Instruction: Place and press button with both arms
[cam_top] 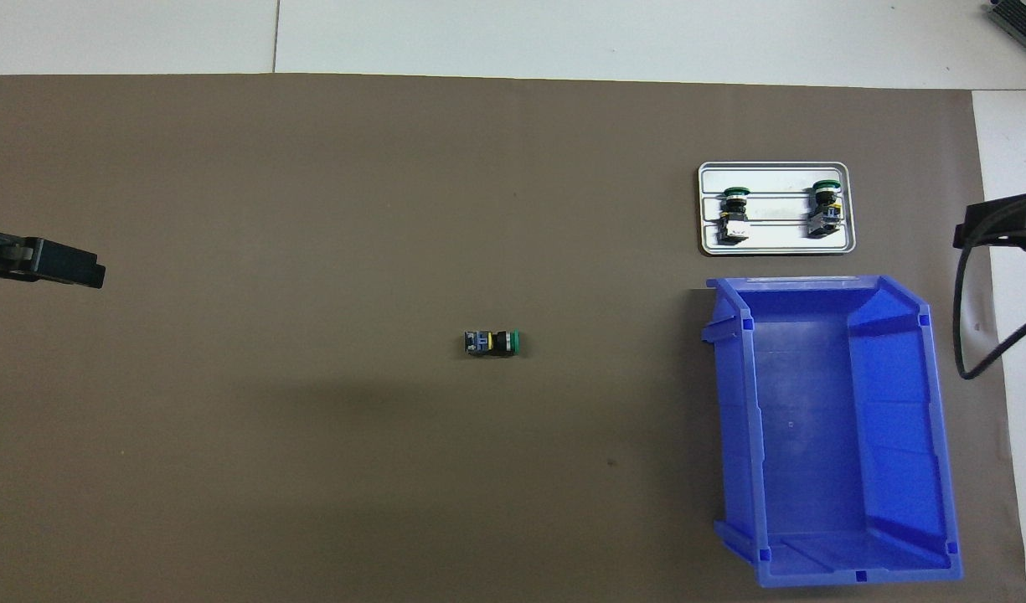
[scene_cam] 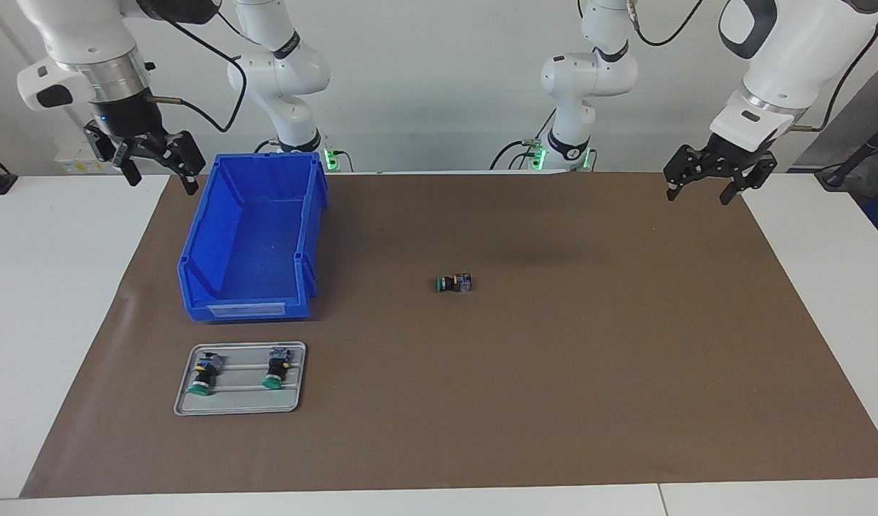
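While both arms wait raised, left claw (scene_cam: 702,185) and right claw (scene_cam: 155,165) released and empty, the button (scene_cam: 454,284) lies on its side mid-tabletop (scene_cam: 589,344), likely placed for pressing; two spares sit in the tray (scene_cam: 239,408) near the bin (scene_cam: 195,287).

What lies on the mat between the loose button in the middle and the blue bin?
Nothing: between the button and the blue bin only bare brown mat shows, clearest in the overhead view.
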Controlling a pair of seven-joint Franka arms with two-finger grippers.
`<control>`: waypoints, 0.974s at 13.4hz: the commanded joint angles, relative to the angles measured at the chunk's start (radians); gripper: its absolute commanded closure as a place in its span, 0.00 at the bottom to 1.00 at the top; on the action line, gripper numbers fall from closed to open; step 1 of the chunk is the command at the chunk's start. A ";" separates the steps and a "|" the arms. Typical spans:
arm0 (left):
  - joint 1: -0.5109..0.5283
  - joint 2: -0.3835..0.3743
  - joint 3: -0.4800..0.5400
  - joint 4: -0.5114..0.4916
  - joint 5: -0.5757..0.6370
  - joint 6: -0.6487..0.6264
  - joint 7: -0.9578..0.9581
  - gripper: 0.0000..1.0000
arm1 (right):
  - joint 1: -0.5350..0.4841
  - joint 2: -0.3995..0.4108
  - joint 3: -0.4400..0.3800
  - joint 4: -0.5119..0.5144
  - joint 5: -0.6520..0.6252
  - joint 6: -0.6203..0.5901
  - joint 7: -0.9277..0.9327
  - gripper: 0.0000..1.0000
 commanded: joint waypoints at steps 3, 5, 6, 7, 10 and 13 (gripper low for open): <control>-0.022 -0.012 -0.019 -0.019 0.019 0.056 0.094 0.00 | -0.007 -0.024 0.006 -0.060 0.010 0.025 -0.051 0.00; -0.088 -0.037 -0.019 -0.106 0.019 0.151 0.185 0.01 | -0.007 -0.018 0.006 -0.042 0.009 0.019 -0.104 0.00; -0.110 -0.043 -0.020 -0.139 0.019 0.175 0.199 0.01 | -0.008 -0.016 0.006 -0.039 0.016 0.016 -0.118 0.00; -0.142 -0.046 -0.022 -0.157 0.017 0.195 0.254 0.01 | -0.008 -0.016 0.006 -0.035 0.019 0.010 -0.118 0.00; -0.241 -0.032 -0.023 -0.180 -0.021 0.238 0.387 0.08 | 0.004 -0.018 0.014 -0.035 0.020 -0.018 -0.118 0.00; -0.308 0.003 -0.023 -0.217 -0.089 0.324 0.517 0.07 | 0.005 -0.018 0.016 -0.037 0.031 -0.018 -0.111 0.00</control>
